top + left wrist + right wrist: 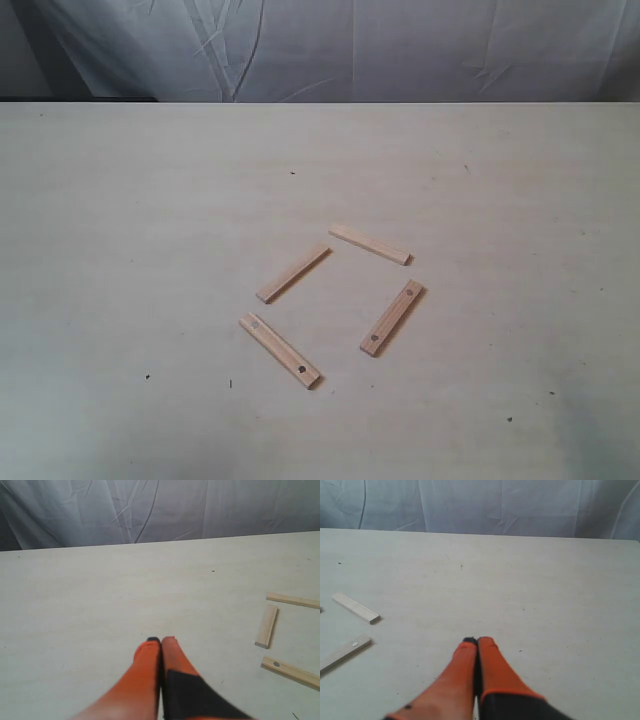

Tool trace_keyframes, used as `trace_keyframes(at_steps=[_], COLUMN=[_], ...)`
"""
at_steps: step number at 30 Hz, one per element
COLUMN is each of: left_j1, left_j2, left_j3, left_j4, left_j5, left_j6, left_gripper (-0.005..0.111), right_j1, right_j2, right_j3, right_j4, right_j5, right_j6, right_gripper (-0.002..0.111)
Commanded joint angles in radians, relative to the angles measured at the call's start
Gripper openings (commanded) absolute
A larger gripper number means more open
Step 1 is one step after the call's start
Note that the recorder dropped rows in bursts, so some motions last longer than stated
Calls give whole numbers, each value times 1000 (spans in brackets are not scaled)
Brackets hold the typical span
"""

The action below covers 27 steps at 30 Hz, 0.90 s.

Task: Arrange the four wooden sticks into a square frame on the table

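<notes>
On the desk [120, 250] we find the far stick [370, 244], the left stick [293, 274], the right stick [392, 318] and the near stick [280, 350] lying flat in a loose, skewed four-sided outline near the middle. No two ends touch, and the widest gap is between the near stick and the right stick, so we judge the square frame roughed out but not closed. Neither arm shows in the exterior view. Our left claw [161, 641] is clenched on nothing and sits over bare desk, apart from the sticks. Our right claw [478, 641] is likewise clenched and empty, off to the other side. From here the risk lies in the closing nudges. A push that lands off a stick's centre would likely spin it rather than slide it, opening one corner while closing another. A stick driven too far could knock its neighbour and skew the whole outline. The strips look thin and flat against the surface, so pinching one up may slip or flick it away.
</notes>
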<state>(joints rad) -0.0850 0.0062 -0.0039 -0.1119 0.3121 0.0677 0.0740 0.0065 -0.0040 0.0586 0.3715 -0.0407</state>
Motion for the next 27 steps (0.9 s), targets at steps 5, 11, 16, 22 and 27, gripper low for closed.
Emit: trace_keyframes(at_steps=[5, 11, 16, 22, 27], left_j1=[-5, -5, -5, -5, -5], left_j2=[-6, -6, -6, -6, -6], left_j3=[4, 4, 4, 4, 4], left_j4=[1, 1, 1, 1, 1], left_j5=[-15, -15, -15, -15, -15], left_j6=[-4, -4, -4, -4, -4], left_gripper=[0, 0, 0, 0, 0], right_j1=[-5, -5, -5, -5, -5], right_j2=[-6, -6, -6, -6, 44], right_j3=[4, 4, 4, 4, -91], right_j4=[-1, -1, -1, 7, 75], right_j5=[-416, -612, -744, -779, -576], right_j6=[0, 0, 0, 0, -19], right_gripper=[0, 0, 0, 0, -1])
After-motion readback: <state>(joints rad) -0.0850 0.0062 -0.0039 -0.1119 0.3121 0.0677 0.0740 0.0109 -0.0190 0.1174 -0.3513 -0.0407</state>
